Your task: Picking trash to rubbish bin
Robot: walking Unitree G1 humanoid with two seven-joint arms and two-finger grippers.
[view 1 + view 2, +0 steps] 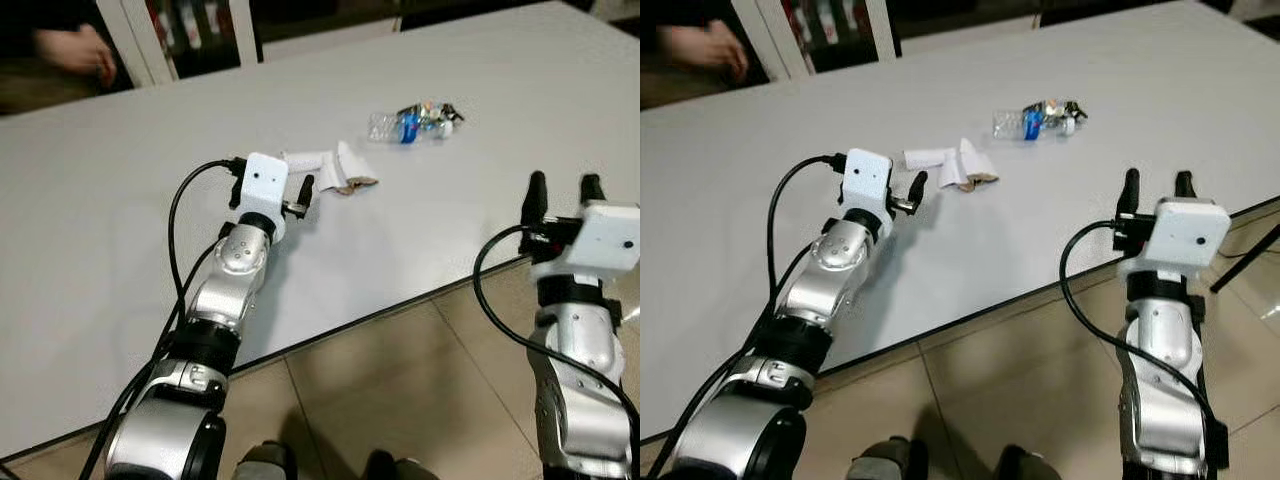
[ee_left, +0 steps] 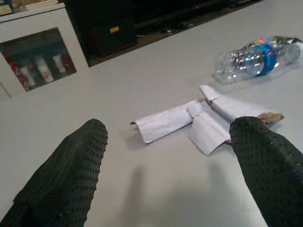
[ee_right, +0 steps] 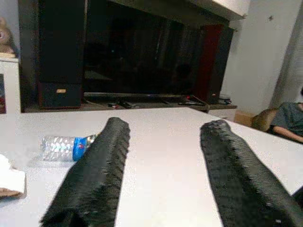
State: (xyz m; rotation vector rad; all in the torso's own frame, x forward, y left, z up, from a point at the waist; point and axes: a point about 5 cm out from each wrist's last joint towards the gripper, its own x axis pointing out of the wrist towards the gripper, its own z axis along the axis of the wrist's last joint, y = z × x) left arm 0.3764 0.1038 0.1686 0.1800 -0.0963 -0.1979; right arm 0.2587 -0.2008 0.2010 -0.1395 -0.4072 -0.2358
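Note:
Crumpled white paper trash (image 1: 328, 168) with a brown scrap lies in the middle of the white table (image 1: 120, 220). Farther back lies a crushed clear plastic bottle (image 1: 412, 122) with a blue label. My left gripper (image 1: 297, 196) hovers low over the table just short of the paper, open, its fingers (image 2: 71, 175) spread on either side of the paper (image 2: 189, 120) in the left wrist view. My right gripper (image 1: 560, 190) is open and held up past the table's near edge, pointing across the table to the right of the bottle (image 3: 66, 146).
A white cabinet or chair frame (image 1: 180, 40) stands behind the table. A person's hand (image 1: 75, 50) rests at the far left. Another person (image 3: 286, 120) sits beyond the table's far side in the right wrist view. Tiled floor (image 1: 400, 400) lies below the table edge.

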